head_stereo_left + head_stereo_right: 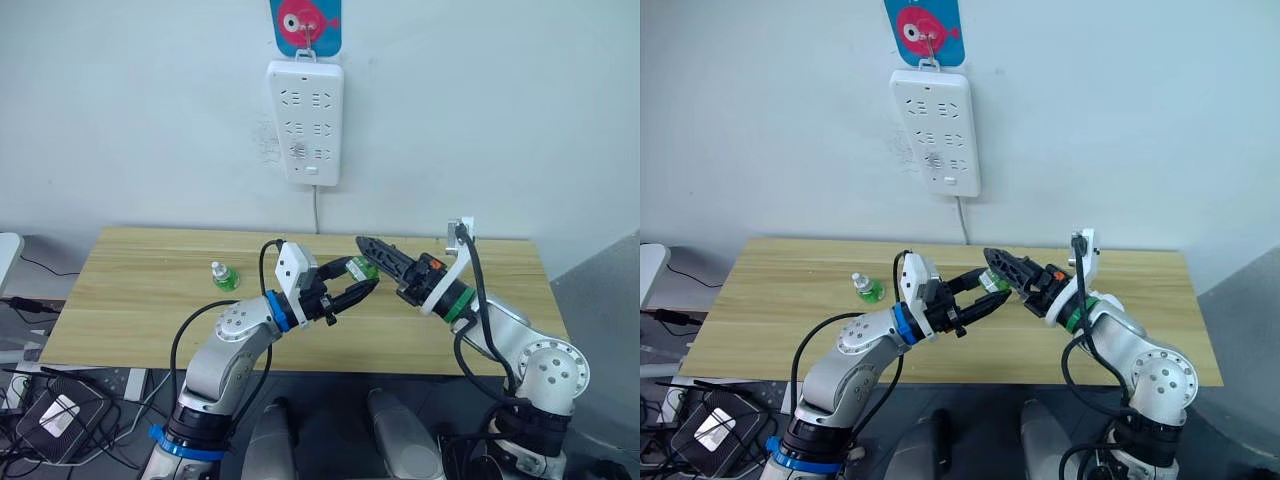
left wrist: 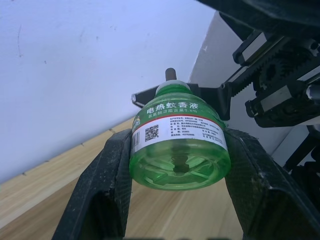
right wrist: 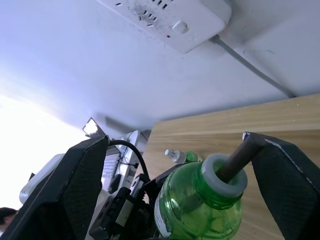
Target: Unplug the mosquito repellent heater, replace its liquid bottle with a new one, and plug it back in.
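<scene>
The left end effector [image 1: 362,287] is clamping the light, slick capless liquid bottle [image 2: 176,137] at its belly while the open right end effector [image 1: 372,250] is straddling its fragile wick.

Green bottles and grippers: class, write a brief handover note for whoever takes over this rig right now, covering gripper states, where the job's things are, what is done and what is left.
Left gripper: shut on the old bottle, capless with its wick bare, held above the table.
Right gripper: open, fingers either side of the old bottle's neck, not gripping.
New bottle: upright on the table, cap on.
Power strip: on the wall.
Done: the old bottle is out of the heater.
Left: set the old bottle down, uncap the new one, fit it into the heater, plug in.
</scene>
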`<state>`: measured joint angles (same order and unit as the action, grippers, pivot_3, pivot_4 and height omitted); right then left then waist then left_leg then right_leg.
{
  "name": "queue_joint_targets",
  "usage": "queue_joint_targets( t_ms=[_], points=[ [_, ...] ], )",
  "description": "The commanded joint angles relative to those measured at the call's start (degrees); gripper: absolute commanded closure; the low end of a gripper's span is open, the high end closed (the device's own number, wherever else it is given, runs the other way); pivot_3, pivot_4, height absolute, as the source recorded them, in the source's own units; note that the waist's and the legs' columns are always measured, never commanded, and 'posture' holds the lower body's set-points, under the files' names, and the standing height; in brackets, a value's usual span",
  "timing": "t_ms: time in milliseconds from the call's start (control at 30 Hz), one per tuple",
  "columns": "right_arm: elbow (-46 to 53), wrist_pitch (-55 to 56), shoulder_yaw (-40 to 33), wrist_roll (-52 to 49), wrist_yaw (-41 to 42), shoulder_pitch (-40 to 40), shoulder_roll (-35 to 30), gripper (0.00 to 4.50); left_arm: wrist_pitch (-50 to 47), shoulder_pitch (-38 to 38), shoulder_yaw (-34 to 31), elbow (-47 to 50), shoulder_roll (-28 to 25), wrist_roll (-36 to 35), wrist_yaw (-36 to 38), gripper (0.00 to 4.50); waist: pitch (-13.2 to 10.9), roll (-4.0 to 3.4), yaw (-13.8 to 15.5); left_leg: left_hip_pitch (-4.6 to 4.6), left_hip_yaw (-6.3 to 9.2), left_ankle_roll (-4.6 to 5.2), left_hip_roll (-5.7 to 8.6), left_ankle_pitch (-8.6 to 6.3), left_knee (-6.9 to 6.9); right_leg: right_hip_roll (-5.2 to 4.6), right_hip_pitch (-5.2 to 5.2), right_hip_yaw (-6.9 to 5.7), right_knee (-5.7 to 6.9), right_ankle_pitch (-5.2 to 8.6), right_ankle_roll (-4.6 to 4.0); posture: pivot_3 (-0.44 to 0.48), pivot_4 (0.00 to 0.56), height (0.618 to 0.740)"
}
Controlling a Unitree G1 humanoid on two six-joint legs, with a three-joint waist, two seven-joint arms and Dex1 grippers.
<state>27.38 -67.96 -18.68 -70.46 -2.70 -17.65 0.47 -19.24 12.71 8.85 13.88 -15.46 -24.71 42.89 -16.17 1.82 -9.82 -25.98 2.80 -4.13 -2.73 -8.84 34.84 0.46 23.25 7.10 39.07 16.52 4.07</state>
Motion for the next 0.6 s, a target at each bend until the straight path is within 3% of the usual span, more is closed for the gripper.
queue_joint_targets(
  t_ms=[33, 333, 367, 567, 600],
  points=[
    [0.2, 1.5, 1.6, -4.8, -0.7, -0.6, -1.8, 0.37, 1.3, 0.0, 0.6, 2.7, 0.7, 0.1, -0.5, 2.24, 0.0, 0.0, 0.0, 0.0, 0.0, 0.0, 0.0, 0.0, 0.0, 0.0, 0.0, 0.0, 0.0, 0.0, 0.0, -0.245, 0.249, 0.74],
    [0.3, 4.2, 6.9, -11.2, -3.1, 1.3, -5.8, 3.51, 3.1, 0.6, 1.1, 2.8, 2.2, 0.3, -1.6, 2.24, 0.0, 0.0, 0.0, 0.0, -0.04, 0.0, 0.0, 0.0, 0.03, 0.01, 0.0, 0.06, -0.01, 0.05, 0.09, -0.243, 0.249, 0.74],
    [0.2, 4.7, 7.3, -11.7, -3.4, 1.3, -6.1, 3.69, 3.3, 0.5, 1.3, 2.8, 2.2, 0.5, -1.5, 2.24, 0.0, 0.0, -0.1, 0.0, -0.05, 0.0, 0.0, 0.0, 0.03, 0.01, 0.0, 0.06, -0.01, 0.07, 0.11, -0.243, 0.249, 0.74],
    [0.0, 6.7, 9.7, -15.0, -3.7, 1.5, -9.0, 3.69, 3.7, -0.3, 2.1, 2.6, 1.3, 1.8, -1.0, 2.24, 0.0, 0.0, 0.0, 0.0, -0.04, 0.0, 0.0, 0.0, 0.03, 0.01, 0.0, 0.06, -0.01, 0.12, 0.19, -0.242, 0.248, 0.74],
    [-0.1, 7.0, 10.0, -15.3, -3.6, 1.6, -9.7, 3.69, 4.7, -0.4, 2.4, 2.1, 0.5, 3.0, -0.5, 1.89, 0.0, 0.0, 0.0, 0.0, -0.03, 0.0, 0.0, 0.0, 0.02, 0.01, 0.0, 0.05, -0.01, 0.12, 0.19, -0.238, 0.25, 0.74]
  ],
)
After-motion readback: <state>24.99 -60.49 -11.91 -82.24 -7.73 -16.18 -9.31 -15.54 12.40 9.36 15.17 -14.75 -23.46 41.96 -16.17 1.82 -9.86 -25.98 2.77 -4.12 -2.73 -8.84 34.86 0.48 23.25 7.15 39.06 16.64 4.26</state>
